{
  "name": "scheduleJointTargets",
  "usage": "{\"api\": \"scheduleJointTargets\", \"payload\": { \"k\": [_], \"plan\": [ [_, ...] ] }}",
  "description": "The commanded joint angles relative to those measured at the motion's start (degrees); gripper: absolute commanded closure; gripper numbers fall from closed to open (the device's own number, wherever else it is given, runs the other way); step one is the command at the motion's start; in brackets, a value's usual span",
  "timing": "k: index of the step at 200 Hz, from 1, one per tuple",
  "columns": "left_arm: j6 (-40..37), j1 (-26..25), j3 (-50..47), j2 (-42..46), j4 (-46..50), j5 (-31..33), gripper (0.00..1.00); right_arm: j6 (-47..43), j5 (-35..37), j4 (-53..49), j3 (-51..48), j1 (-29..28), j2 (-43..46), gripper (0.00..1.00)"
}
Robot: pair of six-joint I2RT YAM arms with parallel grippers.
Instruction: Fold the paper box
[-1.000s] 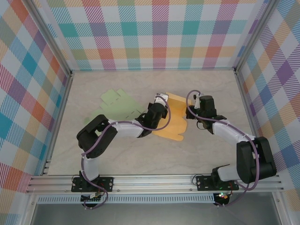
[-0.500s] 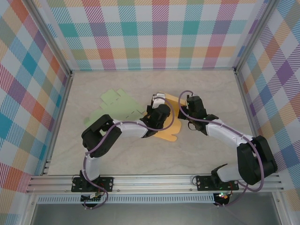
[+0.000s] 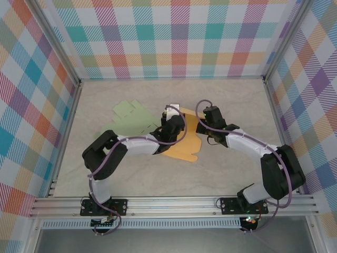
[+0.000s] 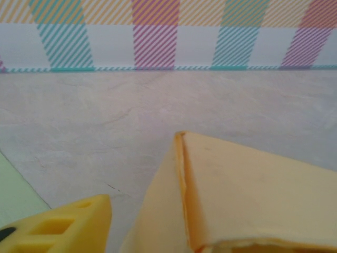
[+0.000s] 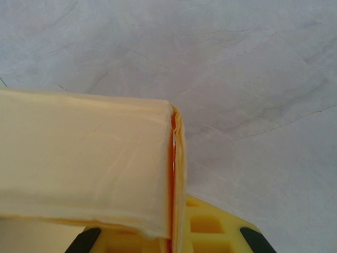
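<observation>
Since a second ago the right claw (image 3: 201,126) has swung in leftward, and the orange box (image 3: 184,146) has been drawn in with it, so its outline on the counter (image 3: 131,174) is further left. The left claw (image 3: 174,112) has moved a little to the left and has loosened.

The box lies mid-counter between the two claws, just beside a green sheet (image 3: 129,118). The right claw is closed on the box's doubled edge. The left claw looks parted, its one visible finger (image 4: 63,224) standing off the paper and holding nothing.

The risk, as I judge it, is that the fold now hangs on a single pinch. The raised panel could spring back flat, or the whole box could pivot and slide on the smooth counter if the right arm pulls. When the left claw re-grips, it could catch the green sheet instead.

The top view gives the layout of arms, box and sheet but hides both grips. The left wrist view shows the gap between finger and box (image 4: 253,200). The right wrist view shows the layered edge of the box (image 5: 84,174) running down into the yellow finger (image 5: 210,232).
</observation>
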State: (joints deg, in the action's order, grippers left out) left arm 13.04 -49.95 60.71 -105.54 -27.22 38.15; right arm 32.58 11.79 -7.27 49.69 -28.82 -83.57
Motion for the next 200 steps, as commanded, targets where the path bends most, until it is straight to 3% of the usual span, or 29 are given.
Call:
{"api": "scheduleJointTargets", "payload": {
  "k": [1, 17, 52, 85, 144, 200],
  "plan": [
    [1.87, -0.28, -2.49, 6.64, 1.85, -7.98, 0.31, 0.15, 0.53, -4.17, 3.28, -0.54, -0.63, 1.0],
    [2.7, -0.59, -4.33, 10.27, 4.94, -10.76, 0.22, -0.27, 0.51, -7.05, 4.94, -0.44, -1.06, 1.0],
    [5.53, -0.95, -7.43, 18.8, 11.54, -13.73, 0.12, -1.76, -0.71, -13.42, 8.31, -0.15, -1.6, 1.0],
    [9.16, -0.85, -7.99, 24.16, 18.67, -11.59, 0.0, -5.04, -3.06, -21.22, 11.82, -0.02, -2.1, 1.0],
    [12.17, 1.4, -2.47, 25.04, 32.69, -10.37, 0.0, -14.76, -10.74, -42.0, 19.91, 2.83, -7.09, 1.0],
    [16.1, 5.72, -5.15, 24.83, 31.04, -16.52, 0.0, -20.47, -8.85, -53.03, 28.61, 5.0, -17.83, 1.0]
  ]
}}
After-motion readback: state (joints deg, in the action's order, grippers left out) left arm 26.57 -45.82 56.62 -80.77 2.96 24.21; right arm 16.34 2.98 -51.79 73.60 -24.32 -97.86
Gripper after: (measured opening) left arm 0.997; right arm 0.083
